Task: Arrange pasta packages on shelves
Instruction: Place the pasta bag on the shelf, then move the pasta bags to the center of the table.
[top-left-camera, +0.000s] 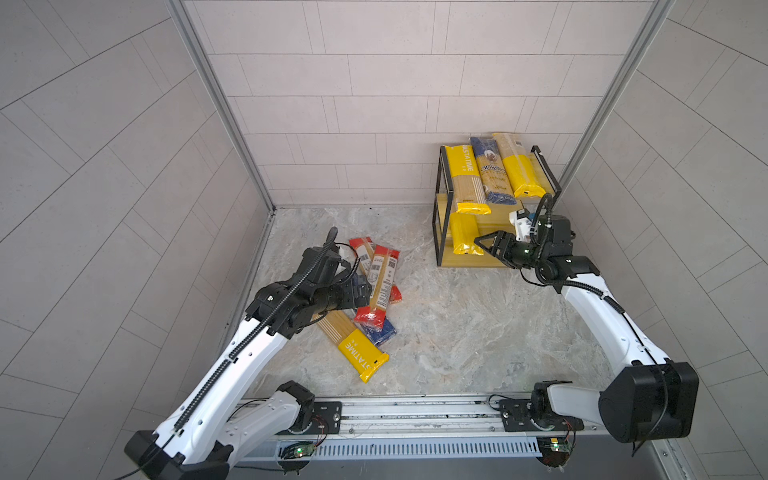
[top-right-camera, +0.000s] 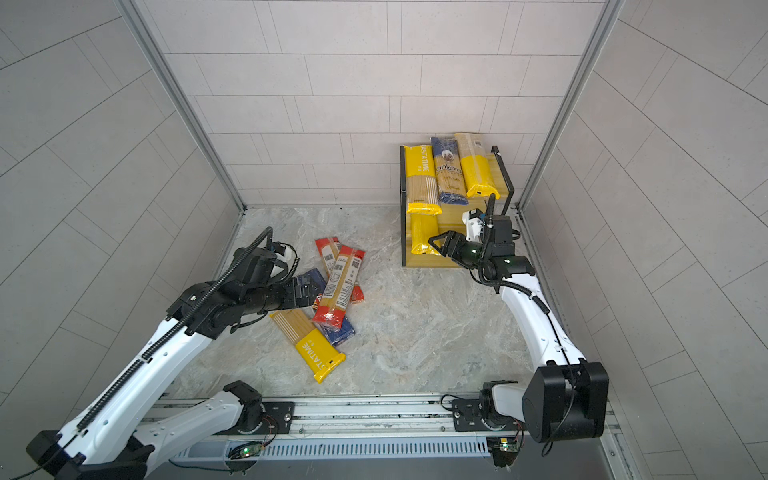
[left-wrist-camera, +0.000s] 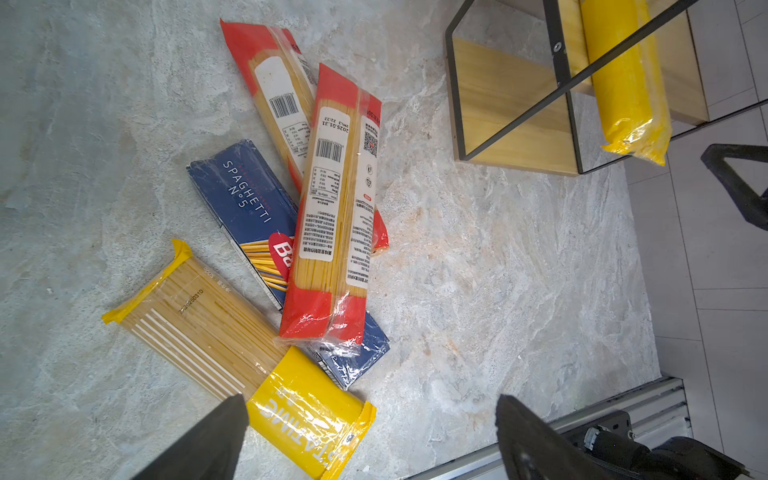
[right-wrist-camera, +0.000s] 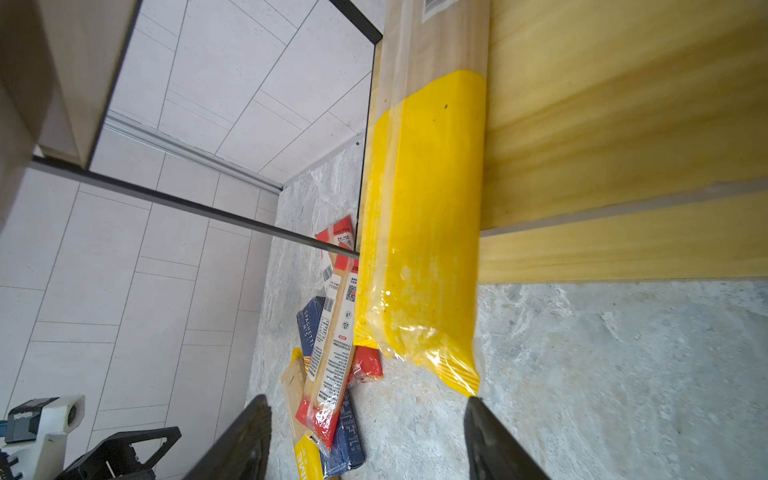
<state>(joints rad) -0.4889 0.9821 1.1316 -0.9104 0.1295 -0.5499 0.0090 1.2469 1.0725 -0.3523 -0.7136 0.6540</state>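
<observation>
Well apart from the light wooden rack with the thin black frame (left-wrist-camera: 498, 83), a long red-ended clear pasta pack (left-wrist-camera: 336, 216) lies across a dark blue cardboard spaghetti box (left-wrist-camera: 245, 208), so we cannot read its brand name. Inside the rack, a yellow plastic pasta pack (top-left-camera: 465, 237) hides its far end under the shelf above.

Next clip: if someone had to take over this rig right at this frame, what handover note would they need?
Left hand: open, empty, above the pile on the table.
Right hand: open, empty, at the front end of the lower-tier yellow pack, not gripping it.
Done: four packs are on the shelves. The top tier holds the top-tier PASTATIME pack, top-tier dark blue pack and top-tier yellow pack, side by side. The lower-tier yellow pack overhangs its board's front edge.
Left: four overlapping on the table: upper red-ended pack, lower red-ended pack, dark blue spaghetti box, table PASTATIME pack.
</observation>
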